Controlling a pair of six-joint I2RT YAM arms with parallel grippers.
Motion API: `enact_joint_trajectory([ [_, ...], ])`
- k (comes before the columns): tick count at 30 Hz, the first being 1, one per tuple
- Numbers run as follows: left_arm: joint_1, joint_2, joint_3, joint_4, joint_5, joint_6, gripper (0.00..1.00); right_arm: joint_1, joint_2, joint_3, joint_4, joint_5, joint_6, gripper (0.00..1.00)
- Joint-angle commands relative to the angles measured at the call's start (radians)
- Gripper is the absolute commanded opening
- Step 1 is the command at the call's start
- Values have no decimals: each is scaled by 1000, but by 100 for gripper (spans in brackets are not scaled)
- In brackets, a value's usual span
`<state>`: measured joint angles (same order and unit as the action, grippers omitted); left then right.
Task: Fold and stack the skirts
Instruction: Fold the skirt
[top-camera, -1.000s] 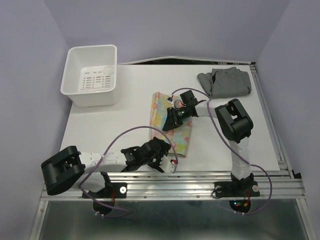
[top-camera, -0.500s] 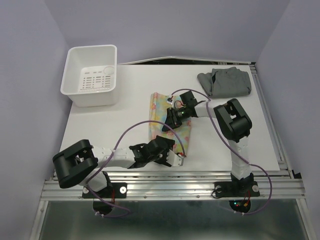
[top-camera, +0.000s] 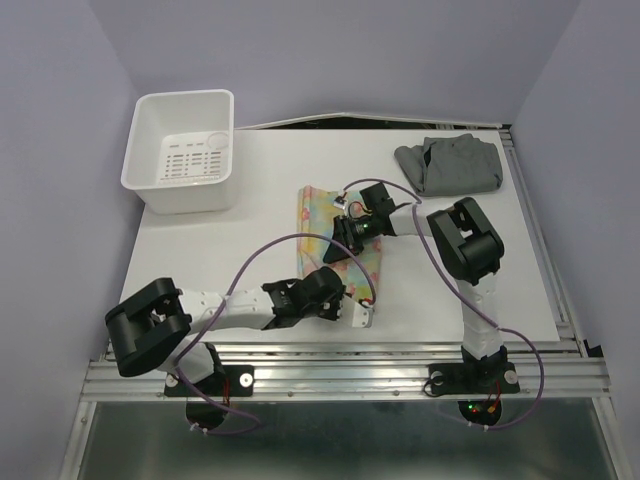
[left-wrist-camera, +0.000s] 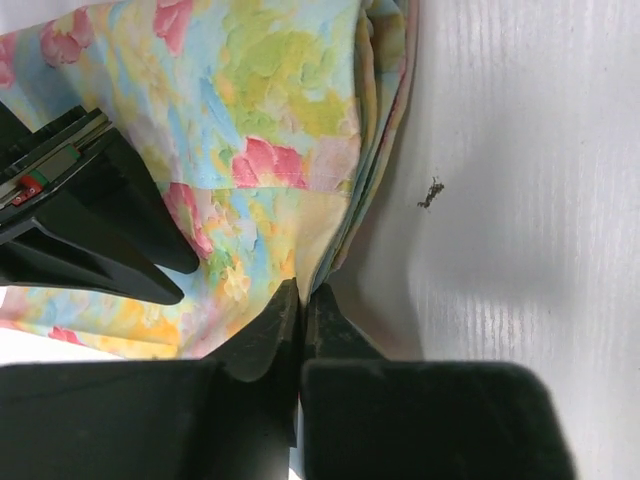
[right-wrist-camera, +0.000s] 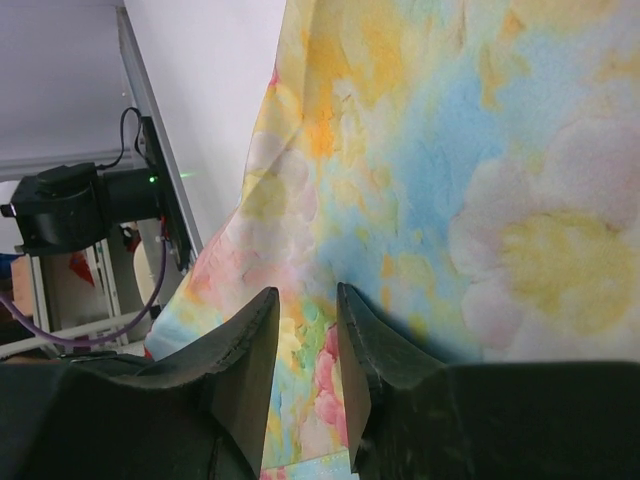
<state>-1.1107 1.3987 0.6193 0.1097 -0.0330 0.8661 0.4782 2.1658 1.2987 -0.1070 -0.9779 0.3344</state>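
Observation:
The floral skirt (top-camera: 325, 222) lies as a long folded strip mid-table, pastel yellow, blue and green with pink flowers (left-wrist-camera: 270, 130). My left gripper (top-camera: 343, 287) is at its near end, shut on the cloth's folded edge (left-wrist-camera: 302, 292). My right gripper (top-camera: 336, 252) presses down on the middle of the same skirt (right-wrist-camera: 450, 150). Its jaws stand a little apart (right-wrist-camera: 305, 298) with nothing pinched between them. Its black fingers (left-wrist-camera: 100, 250) show at the left of the left wrist view. The grey skirt (top-camera: 450, 165) lies bunched at the far right corner, away from both grippers.
A white plastic bin (top-camera: 150, 160) stands at the far left of the table. The bare white tabletop (left-wrist-camera: 540, 200) runs beside the floral skirt's edge, with a small dark speck (left-wrist-camera: 432, 192) on it. Metal rails (top-camera: 400, 370) line the near edge.
My left gripper slid in to the floral skirt's near end and went from wide open to shut on its edge. The right gripper stayed pressed on the skirt.

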Motion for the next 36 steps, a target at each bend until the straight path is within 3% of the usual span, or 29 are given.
enact_joint_trajectory([
  [1,-3,2,60,-77,60,-48,0,3,-37,-13,7,44,-29,41],
  [6,-3,-26,86,-198,154,-67,0,-15,-64,121,-68,96,-95,57],
  [14,-5,-79,89,-294,237,-88,0,-119,78,525,-227,153,-185,64],
  [23,-5,-118,151,-373,283,-110,0,-142,222,660,-298,180,-316,66],
  [26,-5,-109,197,-427,318,-104,0,-142,244,633,-309,188,-362,64],
  [36,44,-98,417,-594,395,-108,0,-113,183,410,-327,122,-482,36],
])
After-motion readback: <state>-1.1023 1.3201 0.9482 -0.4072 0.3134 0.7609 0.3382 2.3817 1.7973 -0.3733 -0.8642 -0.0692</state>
